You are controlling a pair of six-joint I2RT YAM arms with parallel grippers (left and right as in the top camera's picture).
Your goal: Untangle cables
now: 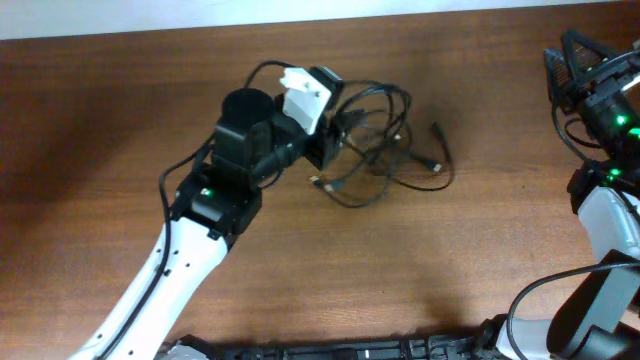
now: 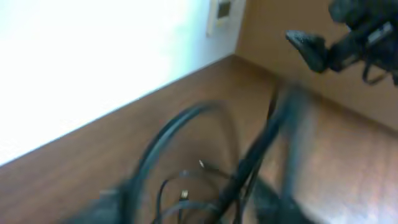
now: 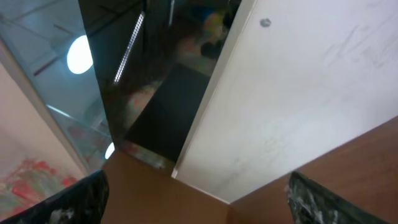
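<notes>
Brown wooden table (image 1: pixel 120 120) fills the overhead view, bounded by a white wall (image 1: pixel 200 15) along its far edge. Cables (image 1: pixel 395 150) are in the air in one tangled cluster above the table's centre, slightly toward the far edge: several thin black cords in overlapping loops, with small plug ends (image 1: pixel 437 128) sticking out on the right and near sides. Left arm (image 1: pixel 190 250) reaches in from the near-left corner, and the left gripper (image 1: pixel 335 125) sits at the left edge of the tangle, over the crossing loops. Its jaws are parted, not clamped on a cord, though the overhead view hides the fingertips and the left wrist view, which shows them apart, is motion-blurred, with smeared black cables (image 2: pixel 252 152) close to the lens above the wood. Right gripper (image 1: pixel 585 65) is at the far-right corner of the table, well apart from the tangle. In the right wrist view its fingers (image 3: pixel 74 199) stand wide apart with nothing between them, and the camera faces the white wall and a dark glass panel (image 3: pixel 155 74).
</notes>
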